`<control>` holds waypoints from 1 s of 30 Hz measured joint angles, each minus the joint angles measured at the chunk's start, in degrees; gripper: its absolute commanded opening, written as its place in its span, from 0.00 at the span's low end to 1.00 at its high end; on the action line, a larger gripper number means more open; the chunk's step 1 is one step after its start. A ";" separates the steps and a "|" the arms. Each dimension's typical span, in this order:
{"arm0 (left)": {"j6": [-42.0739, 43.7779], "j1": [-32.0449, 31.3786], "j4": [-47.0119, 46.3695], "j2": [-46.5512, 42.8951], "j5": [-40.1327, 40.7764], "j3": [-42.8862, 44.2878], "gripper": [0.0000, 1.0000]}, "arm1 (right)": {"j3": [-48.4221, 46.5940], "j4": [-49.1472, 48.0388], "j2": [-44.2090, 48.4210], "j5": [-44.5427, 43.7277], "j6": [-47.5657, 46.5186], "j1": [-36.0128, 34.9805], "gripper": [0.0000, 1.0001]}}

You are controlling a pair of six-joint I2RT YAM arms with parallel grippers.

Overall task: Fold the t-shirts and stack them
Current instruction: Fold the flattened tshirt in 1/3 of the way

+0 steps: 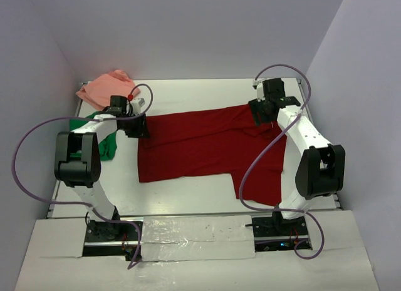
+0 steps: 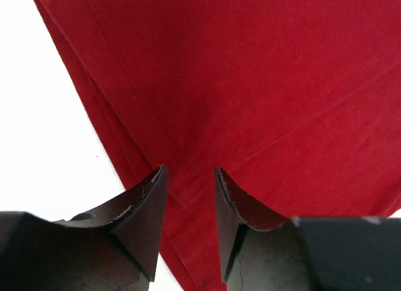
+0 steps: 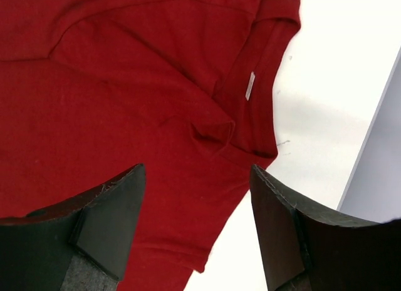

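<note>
At table centre: dark red t-shirt [image 1: 200, 147] lies spread sideways on the white table [image 1: 188, 194], hem to the left, collar [image 3: 263, 84] to the right, 1 sleeve trailing toward the near edge. Bright green t-shirt [image 1: 109, 147] sits at the left, partly under the left arm. Salmon pink t-shirt [image 1: 106, 87] is bunched in the far-left corner. Neither looks folded.

Step in hand (judgement): a further fold of the red shirt, with both arms positioning for a pinch at the far edge. No stack started; task is early.

Left gripper [image 2: 191, 172]: jaws parted by a narrow gap, poised over the layered hem edge at the shirt's far-left corner. Cloth shows in the gap, but nothing is visibly clamped.

Right gripper [image 3: 197, 169]: jaws wide apart, hanging over the neck end, the collar and its white label [image 3: 250, 86] just ahead of the fingertips. Holding nothing.

Pose: each arm has its elbow up near the table's near side and its forearm reaching away to the far edge, wrist tipped down. The 2 grippers are well apart, 1 at each end of the shirt.

Next move calls for (judgement): lower both sets of fingers to the cloth, close on all layers at hem corner and shoulder, then lift evenly and carry the far edge toward the near side. Risk: catching only the top layer, or uneven lift skewing the fold.
</note>
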State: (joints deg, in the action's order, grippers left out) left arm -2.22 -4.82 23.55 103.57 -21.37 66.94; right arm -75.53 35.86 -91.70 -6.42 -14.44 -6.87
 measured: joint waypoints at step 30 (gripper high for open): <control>23.10 0.44 33.09 -15.87 -9.07 -1.40 0.05 | 11.23 30.08 14.34 17.22 -14.36 0.44 0.00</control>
State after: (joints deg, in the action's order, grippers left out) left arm 20.88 -4.38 56.64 87.70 -30.44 65.54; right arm -64.29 65.93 -77.36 10.81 -28.80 -6.44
